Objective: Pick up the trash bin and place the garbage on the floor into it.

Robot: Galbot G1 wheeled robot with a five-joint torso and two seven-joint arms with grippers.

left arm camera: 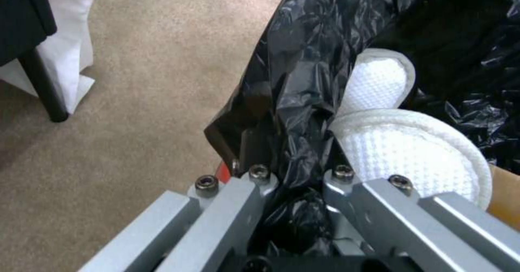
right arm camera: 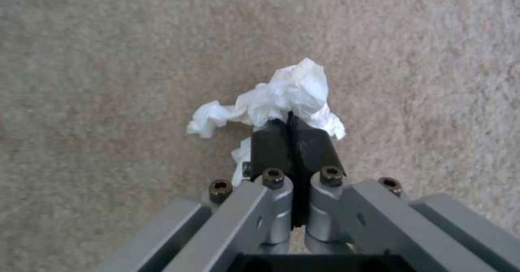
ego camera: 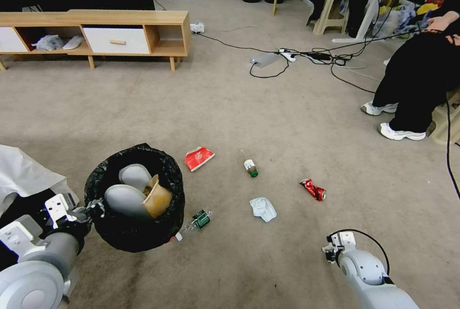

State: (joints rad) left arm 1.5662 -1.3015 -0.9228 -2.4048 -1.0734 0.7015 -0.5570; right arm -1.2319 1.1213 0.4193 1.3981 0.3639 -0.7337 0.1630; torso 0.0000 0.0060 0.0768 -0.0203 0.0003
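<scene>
Even, diffuse indoor light; soft shadows on the floor. Head view bows at edges. Wrist views soft, near metalwork blurred.

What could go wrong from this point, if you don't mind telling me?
1. The left tool clamps the trash bin at one spot of its rim, through glossy bag plastic; the bin may slip or tilt, spilling the white slippers inside.
2. The right tool seems to pinch the crumpled tissue only at its edge; it could drop on the way.
3. The clear bottle lies close beside the bin and could be knocked.
</scene>
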